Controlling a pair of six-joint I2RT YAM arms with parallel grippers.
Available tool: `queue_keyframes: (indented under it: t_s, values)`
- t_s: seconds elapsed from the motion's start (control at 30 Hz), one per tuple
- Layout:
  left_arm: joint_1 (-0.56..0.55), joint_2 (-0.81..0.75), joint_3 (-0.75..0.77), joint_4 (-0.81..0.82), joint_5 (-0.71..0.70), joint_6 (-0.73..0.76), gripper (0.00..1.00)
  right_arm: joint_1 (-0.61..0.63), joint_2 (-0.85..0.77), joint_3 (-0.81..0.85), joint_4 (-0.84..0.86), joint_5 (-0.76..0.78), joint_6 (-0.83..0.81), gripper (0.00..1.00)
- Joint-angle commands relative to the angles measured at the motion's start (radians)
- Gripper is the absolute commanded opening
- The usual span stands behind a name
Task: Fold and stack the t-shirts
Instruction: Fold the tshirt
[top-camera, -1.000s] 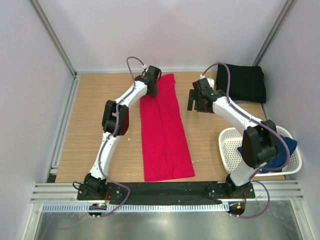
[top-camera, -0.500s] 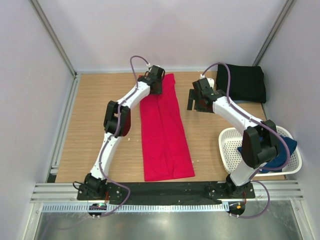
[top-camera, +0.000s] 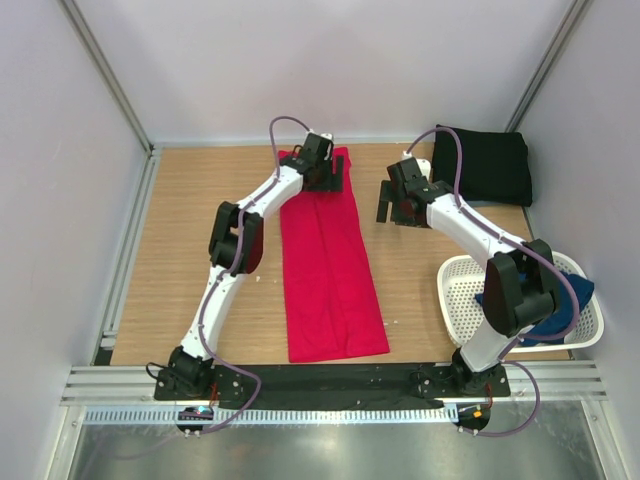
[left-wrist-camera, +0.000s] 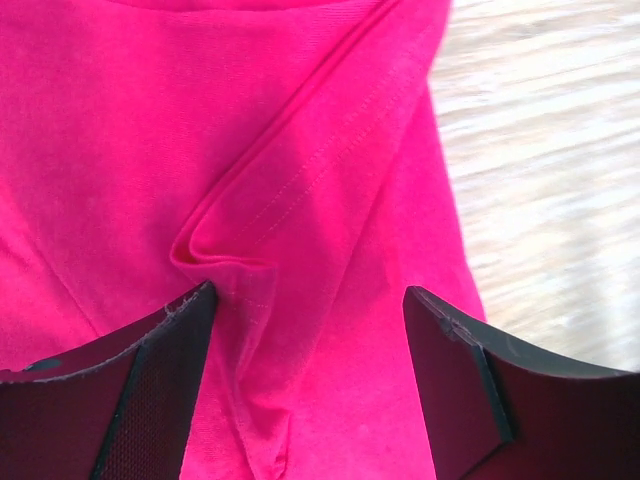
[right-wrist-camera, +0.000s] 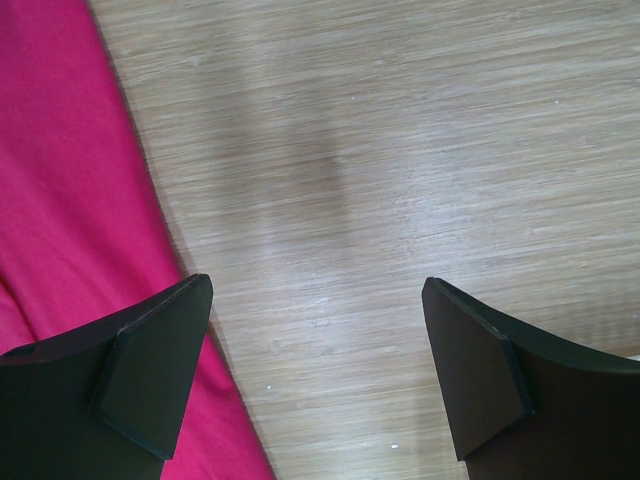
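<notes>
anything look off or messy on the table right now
The red t-shirt has a small bunched ridge at its far end, sitting within the open left pincer, so that fold isn't flat. The navy t-shirt spills over the rim of the white basket.

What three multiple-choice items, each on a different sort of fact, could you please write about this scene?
1. Where on the table does the black t-shirt lie? A near left corner; B far right corner; C middle.
2. What colour is the t-shirt in the white basket? A red; B yellow; C dark blue.
3. How do the left jaws stand? A open over the red t-shirt; B shut on it; C shut on the black t-shirt.
Key: 1 B, it lies folded by the far right wall; 2 C, the dark blue t-shirt shows beside the arm; 3 A, the fingers stand apart, pinching nothing.
</notes>
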Motion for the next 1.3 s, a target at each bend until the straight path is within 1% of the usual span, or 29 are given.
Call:
queue_keyframes:
  t_s: [0.0, 0.1, 0.17, 0.27, 0.3, 0.33, 0.4, 0.47, 0.5, 0.57, 0.6, 0.67, 0.7, 0.8, 0.87, 1.03, 1.27]
  values:
    - [-0.001, -0.047, -0.019, 0.05, 0.106, 0.022, 0.77, -0.002, -0.034, -0.003, 0.022, 0.006, 0.016, 0.92]
    - [0.001, -0.033, -0.008, 0.045, 0.1, 0.02, 0.78, -0.002, -0.037, -0.003, 0.02, 0.009, 0.018, 0.92]
    - [0.001, -0.025, -0.002, 0.041, 0.081, 0.005, 0.76, -0.002, -0.04, -0.006, 0.02, 0.014, 0.018, 0.92]
    - [0.001, -0.027, -0.005, 0.044, 0.066, -0.018, 0.61, -0.002, -0.045, -0.015, 0.02, 0.015, 0.016, 0.92]
    - [0.001, -0.03, -0.011, 0.047, 0.052, -0.021, 0.53, -0.004, -0.047, -0.016, 0.022, 0.015, 0.019, 0.92]
    - [0.001, -0.033, -0.014, 0.05, 0.044, -0.024, 0.49, -0.004, -0.047, -0.018, 0.02, 0.015, 0.019, 0.92]
    - [0.001, -0.047, -0.022, 0.059, 0.008, -0.027, 0.43, -0.004, -0.045, -0.023, 0.023, 0.009, 0.019, 0.92]
    - [0.001, -0.056, -0.035, 0.068, -0.006, -0.027, 0.4, -0.004, -0.044, -0.023, 0.023, 0.008, 0.018, 0.92]
    - [0.001, -0.062, -0.039, 0.07, -0.04, -0.027, 0.37, -0.004, -0.044, -0.026, 0.025, 0.008, 0.018, 0.92]
    - [0.001, -0.068, -0.046, 0.07, -0.077, -0.026, 0.34, -0.004, -0.044, -0.029, 0.027, 0.008, 0.019, 0.92]
    - [0.001, -0.07, -0.048, 0.07, -0.087, -0.026, 0.31, -0.004, -0.042, -0.03, 0.028, 0.008, 0.019, 0.92]
    - [-0.001, -0.067, -0.049, 0.064, -0.117, -0.026, 0.27, -0.004, -0.044, -0.032, 0.028, 0.008, 0.018, 0.92]
    - [0.002, -0.065, -0.049, 0.061, -0.121, -0.024, 0.21, -0.002, -0.044, -0.033, 0.028, 0.008, 0.019, 0.92]
    - [0.001, -0.071, -0.055, 0.061, -0.12, -0.024, 0.14, -0.004, -0.045, -0.038, 0.03, 0.008, 0.019, 0.92]
    - [0.001, -0.077, -0.059, 0.061, -0.115, -0.024, 0.12, -0.005, -0.044, -0.039, 0.03, 0.005, 0.019, 0.92]
    - [0.001, -0.119, -0.088, 0.088, -0.098, -0.018, 0.11, -0.002, -0.044, -0.049, 0.033, -0.005, 0.022, 0.92]
    - [-0.001, -0.199, -0.177, 0.201, -0.019, -0.024, 0.11, -0.004, -0.041, -0.053, 0.036, 0.003, 0.029, 0.92]
